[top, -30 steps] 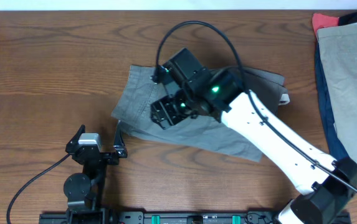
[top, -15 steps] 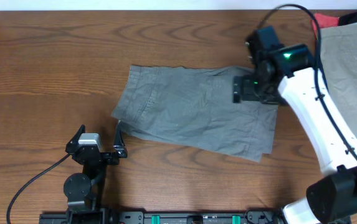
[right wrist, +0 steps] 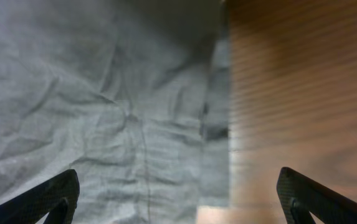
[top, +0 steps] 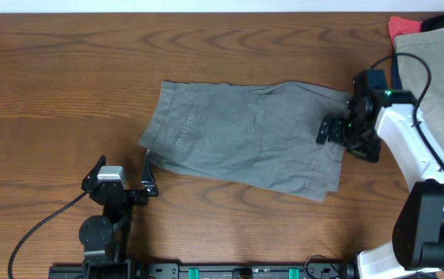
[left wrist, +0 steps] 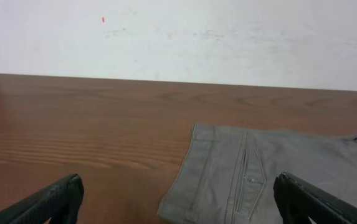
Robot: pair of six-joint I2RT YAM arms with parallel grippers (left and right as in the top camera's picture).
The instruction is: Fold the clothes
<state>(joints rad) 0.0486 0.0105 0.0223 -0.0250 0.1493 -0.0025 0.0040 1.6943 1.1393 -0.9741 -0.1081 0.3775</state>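
Observation:
The grey shorts [top: 241, 136] lie folded flat in the middle of the table, waistband and pocket seams at the left end. My right gripper [top: 338, 133] is open and empty, hovering over the shorts' right edge; its wrist view shows wrinkled grey cloth [right wrist: 103, 124] and bare wood at the right between the fingers. My left gripper [top: 125, 174] is open and empty, parked near the table's front, just below the shorts' left corner. In the left wrist view the waistband end with a stitched pocket [left wrist: 247, 177] lies ahead on the wood.
A stack of garments sits at the table's right edge: beige on top [top: 438, 85], navy [top: 398, 116] and red [top: 404, 27] beneath. A white wall [left wrist: 178, 37] stands behind the table's far edge.
My right arm swung from over the shorts' left-middle across to their right edge. The shorts still lie as they did before. The left arm has not moved.

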